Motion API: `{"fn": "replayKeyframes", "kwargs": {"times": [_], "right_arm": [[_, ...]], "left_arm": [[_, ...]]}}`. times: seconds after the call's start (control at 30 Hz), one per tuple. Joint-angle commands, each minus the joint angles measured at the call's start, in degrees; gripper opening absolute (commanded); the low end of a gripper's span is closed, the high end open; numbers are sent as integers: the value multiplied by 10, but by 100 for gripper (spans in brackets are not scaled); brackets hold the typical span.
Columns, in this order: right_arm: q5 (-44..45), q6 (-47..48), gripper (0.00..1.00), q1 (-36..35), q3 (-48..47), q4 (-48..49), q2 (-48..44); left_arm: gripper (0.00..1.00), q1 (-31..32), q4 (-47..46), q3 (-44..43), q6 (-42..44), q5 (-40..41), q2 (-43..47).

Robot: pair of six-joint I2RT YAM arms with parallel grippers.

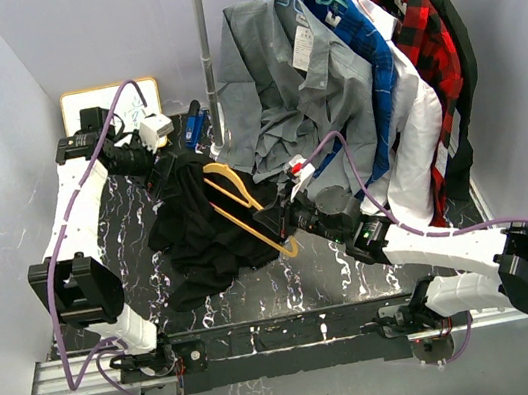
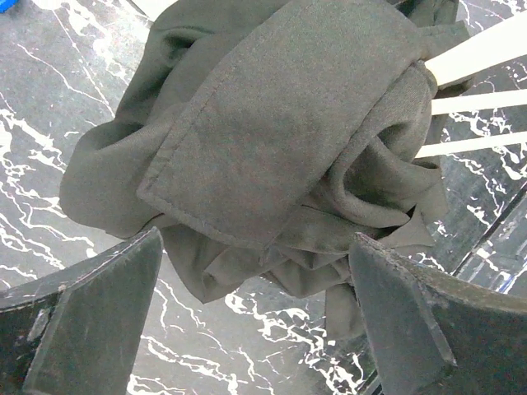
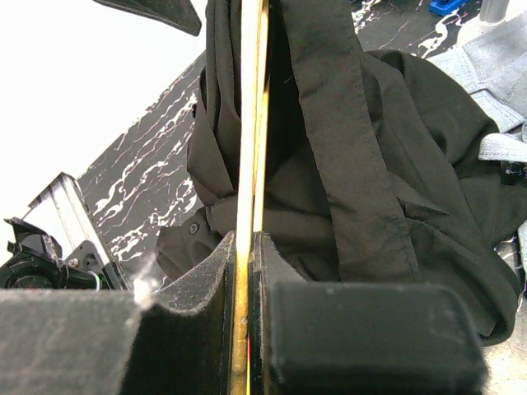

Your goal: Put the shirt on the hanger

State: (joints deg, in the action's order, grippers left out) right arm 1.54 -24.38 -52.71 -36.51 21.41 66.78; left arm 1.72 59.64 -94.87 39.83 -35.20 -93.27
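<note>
1. Black fabric, bunched in a heap: the shirt (image 1: 199,234) lies left of centre on the marbled surface (image 1: 346,265). One end of the yellow-orange hanger (image 1: 245,206) is buried in its folds, and the rest slants out towards the right arm.
2. The right gripper (image 3: 247,247) is clenched on the hanger's thin bar, holding it on edge, with cloth draped on both sides of it.
3. The left gripper (image 2: 255,255) is released, its jaws spread wide and empty, poised over a thick folded band at the far end of the heap.
4. Danger one: the shirt is so crumpled that a pinch here may catch several layers at once. Pulling then would drag the whole bundle rather than open a shoulder over the hanger's arm.
5. Danger two: the bar is thin and slick, so a hard tug from the left could twist it in the right gripper's hold or slide the fabric straight off.
6. Danger three: the grey shirt (image 1: 299,100) on the rack hangs just beside the work, and a lifted hanger could snag it.
</note>
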Motion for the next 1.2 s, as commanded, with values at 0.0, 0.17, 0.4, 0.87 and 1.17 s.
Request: {"fn": "replayKeyframes", "kwargs": {"times": [0.0, 0.17, 0.4, 0.87, 1.17], "right_arm": [[0, 1, 0, 4, -5, 52, -15], [1, 1, 0, 4, -6, 52, -13], [4, 2, 0, 4, -7, 51, -12], [10, -9, 0, 4, -50, 59, 76], [35, -13, 0, 4, -93, 101, 150]], "left_arm": [[90, 0, -3, 2, 11, -14, 3], [49, 0, 33, -13, 28, -53, -12], [10, 0, 90, -26, 60, -85, -21], [0, 29, 160, -196, 24, -29, -3], [0, 251, 148, -136, -77, 87, 32]]}}
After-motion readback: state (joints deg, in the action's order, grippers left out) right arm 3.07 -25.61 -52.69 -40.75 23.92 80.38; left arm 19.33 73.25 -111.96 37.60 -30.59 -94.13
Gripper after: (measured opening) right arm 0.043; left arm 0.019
